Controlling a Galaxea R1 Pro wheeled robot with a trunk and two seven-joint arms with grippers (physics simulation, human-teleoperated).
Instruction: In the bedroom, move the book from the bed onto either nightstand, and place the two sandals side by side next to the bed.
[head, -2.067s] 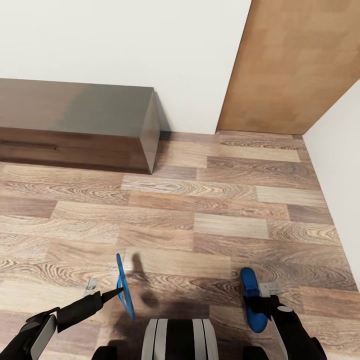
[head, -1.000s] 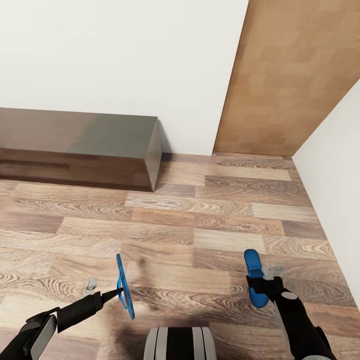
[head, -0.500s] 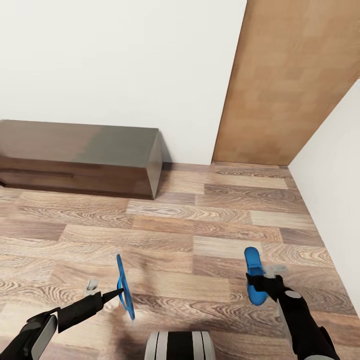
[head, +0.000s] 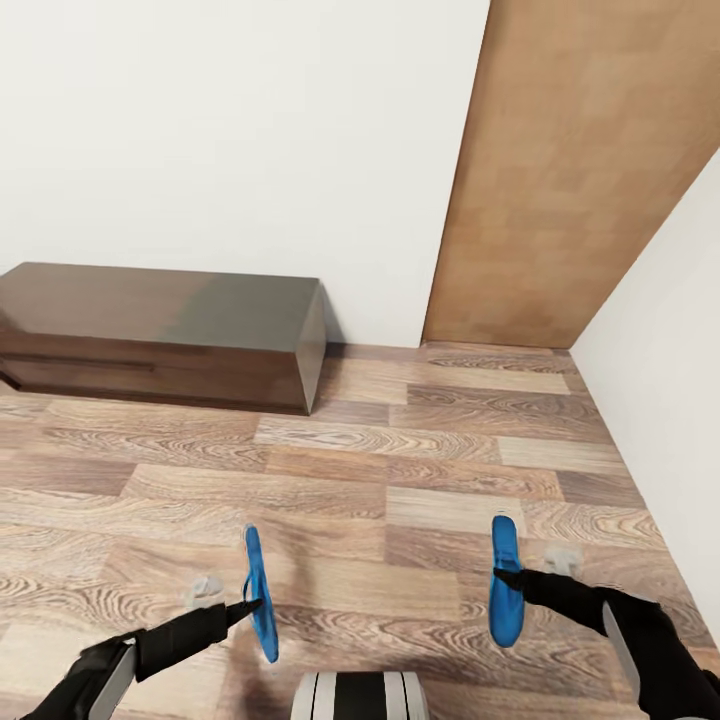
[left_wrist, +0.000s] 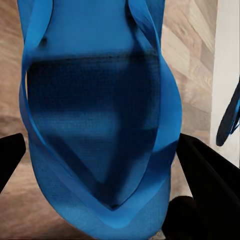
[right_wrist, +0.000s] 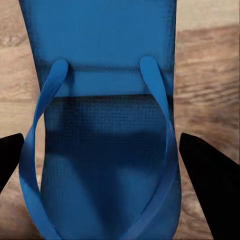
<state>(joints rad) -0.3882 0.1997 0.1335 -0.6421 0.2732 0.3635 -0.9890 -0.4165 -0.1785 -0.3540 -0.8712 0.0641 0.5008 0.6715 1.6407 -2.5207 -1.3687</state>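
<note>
L gripper clamped on blue sandal, edge-on above plank floor | R gripper clamped on 2nd sandal, likewise off floor | ahead: long low cabinet, wall, wood door; bed not in sight | tip: keep grips firm, drive slow, lay both flat, parallel, toes same way beside bed.

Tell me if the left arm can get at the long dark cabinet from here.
Probably not. The left gripper holds a blue sandal low near the robot, and a broad stretch of plank floor separates it from the cabinet by the wall.
</note>
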